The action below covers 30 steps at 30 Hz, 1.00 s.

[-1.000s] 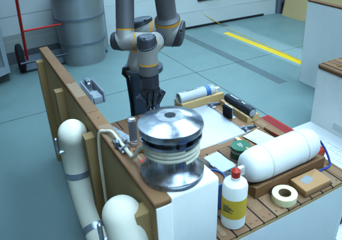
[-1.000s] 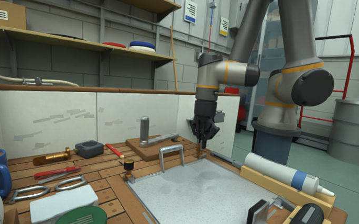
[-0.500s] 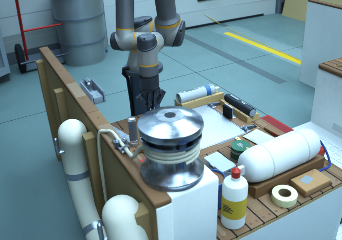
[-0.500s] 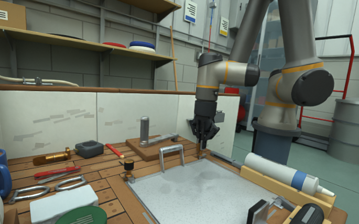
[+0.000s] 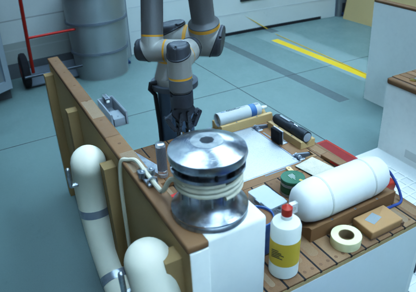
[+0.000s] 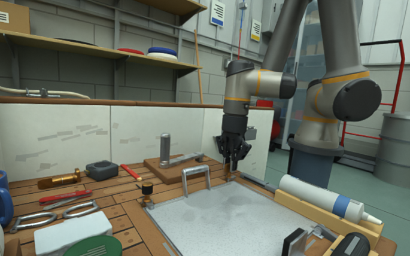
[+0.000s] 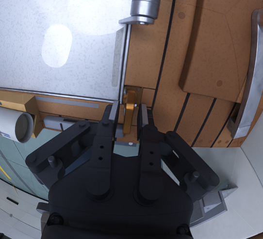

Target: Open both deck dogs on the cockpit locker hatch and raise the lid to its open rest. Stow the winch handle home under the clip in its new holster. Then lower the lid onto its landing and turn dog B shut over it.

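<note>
A brass deck dog point(image 7: 128, 109) sits at the far corner of the grey hatch lid point(image 6: 232, 219), turned off the lid along the deck edge, and my gripper point(image 7: 127, 113) hangs straight over it, open, with the dog's lever between the fingers. A second dog with a black knob point(image 6: 147, 190) stands at the lid's left corner. The lid lies flat, its steel bail handle point(image 6: 196, 179) upright on the far edge. The winch handle point(image 6: 176, 155) rests on a wooden pad behind the lid, its grip standing up. A grey holster point(image 5: 113, 110) hangs on the inner face of the coaming.
A large winch drum point(image 5: 208, 179) blocks much of the side camera's sight of the deck. A sealant tube point(image 6: 325, 198) and a black torch point(image 5: 291, 128) lie on wooden cradles by the lid. A white fender point(image 5: 339, 187), bottle point(image 5: 284, 241) and tape roll point(image 5: 346, 237) crowd the near deck.
</note>
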Tool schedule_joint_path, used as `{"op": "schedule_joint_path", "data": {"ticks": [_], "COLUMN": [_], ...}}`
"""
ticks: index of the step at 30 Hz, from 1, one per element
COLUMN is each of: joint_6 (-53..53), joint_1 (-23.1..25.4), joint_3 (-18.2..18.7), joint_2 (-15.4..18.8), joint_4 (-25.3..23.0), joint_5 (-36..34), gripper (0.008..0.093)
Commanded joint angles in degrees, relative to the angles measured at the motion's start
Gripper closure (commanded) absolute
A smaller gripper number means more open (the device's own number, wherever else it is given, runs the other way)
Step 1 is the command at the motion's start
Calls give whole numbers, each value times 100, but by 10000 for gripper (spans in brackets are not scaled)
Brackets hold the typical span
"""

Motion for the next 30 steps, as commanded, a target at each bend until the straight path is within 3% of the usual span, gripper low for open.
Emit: {"op": "schedule_joint_path", "data": {"ticks": [1, 4, 17, 30], "joint_6": [0, 0, 0, 0], "joint_1": [0, 0, 0, 0], "joint_3": [-1, -1, -6, -191], "joint_2": [-2, -2, -83, -1347], "joint_4": [-3, -3, 83, 1530], "joint_5": [0, 0, 0, 0], "gripper": [694, 634, 634, 634]}}
